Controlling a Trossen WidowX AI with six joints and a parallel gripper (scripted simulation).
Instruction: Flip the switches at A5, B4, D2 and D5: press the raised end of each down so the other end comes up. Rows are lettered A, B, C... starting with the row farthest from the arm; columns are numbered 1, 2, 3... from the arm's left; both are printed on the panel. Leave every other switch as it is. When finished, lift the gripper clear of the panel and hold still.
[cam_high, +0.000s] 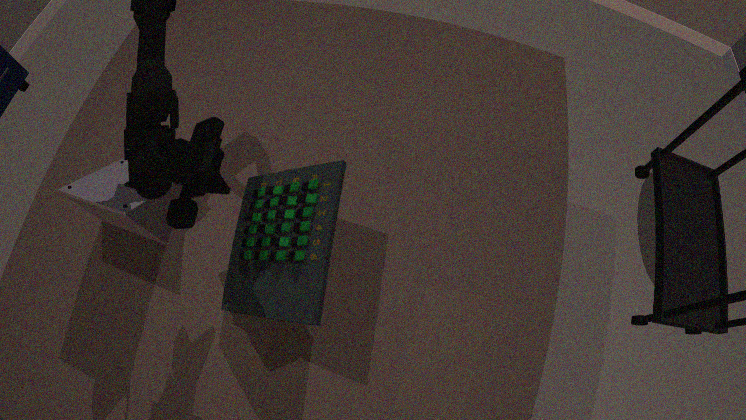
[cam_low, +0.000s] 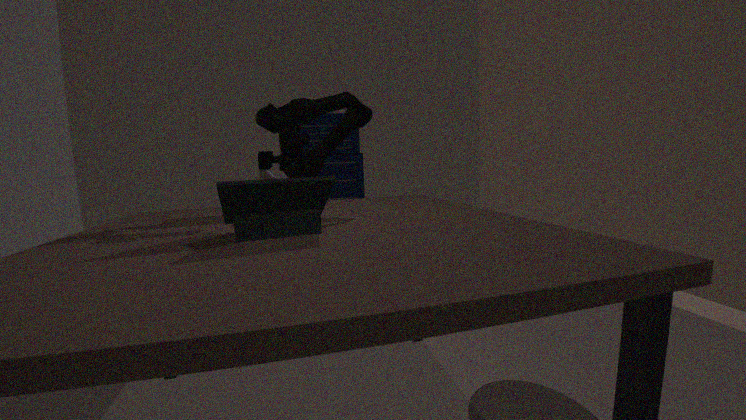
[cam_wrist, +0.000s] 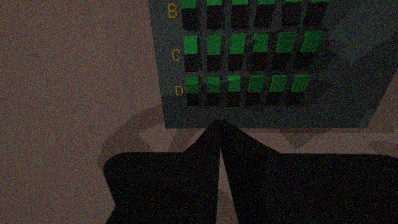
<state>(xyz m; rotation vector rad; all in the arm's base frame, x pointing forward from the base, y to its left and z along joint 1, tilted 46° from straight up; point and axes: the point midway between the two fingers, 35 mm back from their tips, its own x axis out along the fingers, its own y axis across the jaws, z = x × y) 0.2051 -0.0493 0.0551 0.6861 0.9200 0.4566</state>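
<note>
The dark switch panel (cam_high: 292, 294) (cam_low: 276, 198) (cam_wrist: 350, 112) carries green-and-black rocker switches. In the top view, switch A5 (cam_high: 302, 240) and switch B4 (cam_high: 286, 226) are visible. Switch D2 (cam_high: 259, 202) (cam_wrist: 213, 83) and switch D5 (cam_high: 250, 242) (cam_wrist: 278, 83) also show in the wrist view, where row A is out of frame. The dim, noisy pictures do not clearly show which end of each switch is raised. My gripper (cam_high: 228, 190) (cam_wrist: 218, 125) is shut and empty. Its tips are on the arm's side of the panel, beside its near edge, off the switches.
The panel stands tilted on a base on the brown table (cam_high: 443, 182) (cam_low: 417, 260). A pale base plate (cam_high: 96, 182) lies under the arm. A dark chair-like frame (cam_high: 689, 245) stands beyond the table. A blue cabinet (cam_low: 347, 180) is behind the arm. Shadows cross the table.
</note>
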